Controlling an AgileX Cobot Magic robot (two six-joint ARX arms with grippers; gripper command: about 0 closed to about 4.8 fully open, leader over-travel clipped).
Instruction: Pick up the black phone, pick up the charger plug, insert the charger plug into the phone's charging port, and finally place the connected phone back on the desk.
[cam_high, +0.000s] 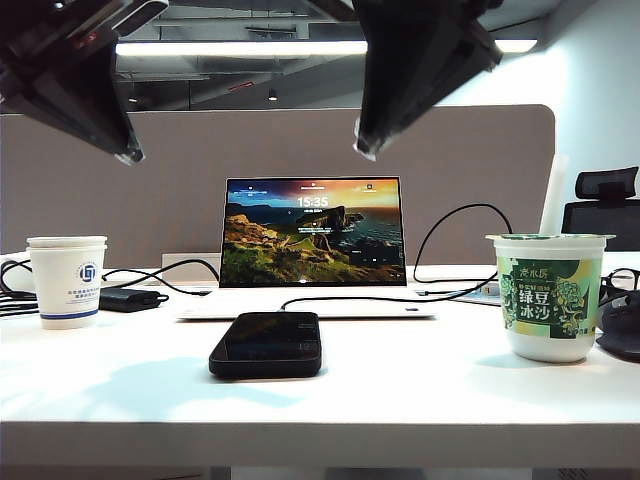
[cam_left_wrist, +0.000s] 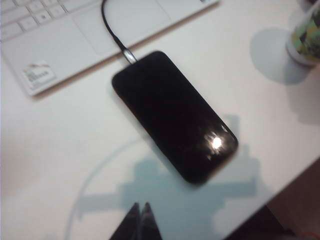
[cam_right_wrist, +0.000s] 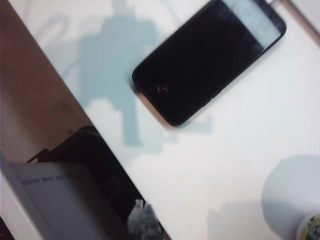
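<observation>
Desk (cam_high: 400, 390): both grippers closed, empty.

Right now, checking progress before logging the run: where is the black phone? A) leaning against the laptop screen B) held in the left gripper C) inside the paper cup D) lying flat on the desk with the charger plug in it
D: the black phone lies flat on the desk, the charger plug seated at its short edge; the left gripper and the right gripper are shut above it, holding nothing.

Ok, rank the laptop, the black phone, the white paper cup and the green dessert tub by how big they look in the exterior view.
1. Laptop, clearly largest.
2. Green dessert tub, taller and wider than the phone.
3. Black phone, lying flat nearer the camera.
4. White paper cup, smallest.
</observation>
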